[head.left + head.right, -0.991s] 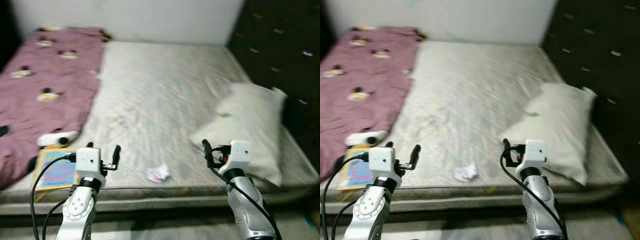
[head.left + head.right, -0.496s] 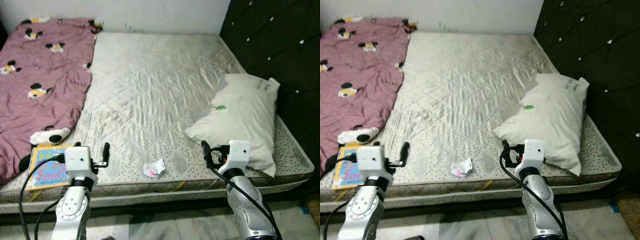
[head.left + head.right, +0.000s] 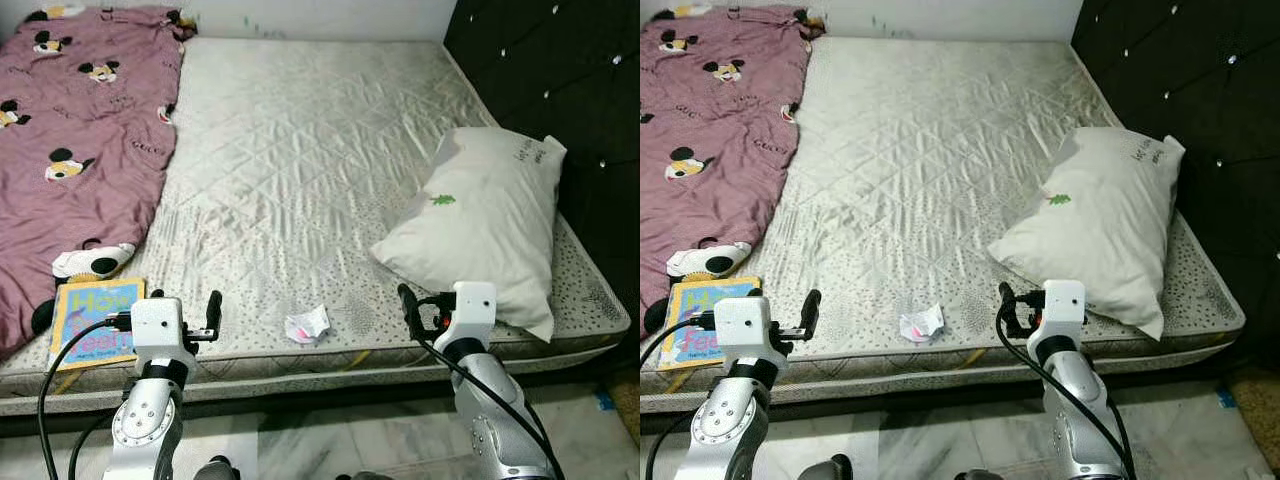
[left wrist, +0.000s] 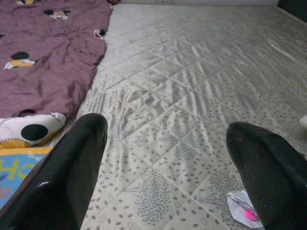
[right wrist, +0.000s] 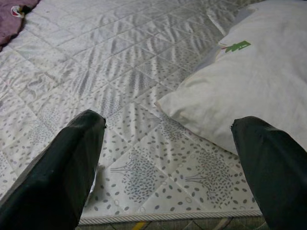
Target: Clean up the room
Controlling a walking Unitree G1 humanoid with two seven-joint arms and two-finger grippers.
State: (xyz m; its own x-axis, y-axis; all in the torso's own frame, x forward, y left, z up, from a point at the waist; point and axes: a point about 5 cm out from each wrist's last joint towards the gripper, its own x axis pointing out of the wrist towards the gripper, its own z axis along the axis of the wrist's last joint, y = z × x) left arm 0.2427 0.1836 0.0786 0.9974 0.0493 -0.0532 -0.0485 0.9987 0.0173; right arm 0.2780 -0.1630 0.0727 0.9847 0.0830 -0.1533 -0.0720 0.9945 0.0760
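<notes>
A crumpled white paper scrap [image 3: 308, 325] with a pink mark lies near the front edge of the bare mattress [image 3: 300, 150], between my two arms. A colourful children's book [image 3: 95, 322] lies at the front left corner. My left gripper [image 3: 185, 303] hovers open just right of the book, and the scrap [image 4: 244, 211] lies past its one finger [image 4: 72, 172]. My right gripper [image 3: 432, 305] is open at the mattress edge, close to the lower corner of a white pillow [image 3: 480, 225]. Neither holds anything.
A purple cartoon-print blanket [image 3: 70, 130] covers the left side of the bed, with a white and black soft lump [image 3: 95, 262] at its lower end. A dark tufted headboard [image 3: 560, 70] stands on the right. Pale marble floor [image 3: 320, 450] runs below the bed.
The whole view has shifted and sharpened as the camera moved and looked further down at the bed. Both grippers stay open before the mattress edge, the left one a little lower.
</notes>
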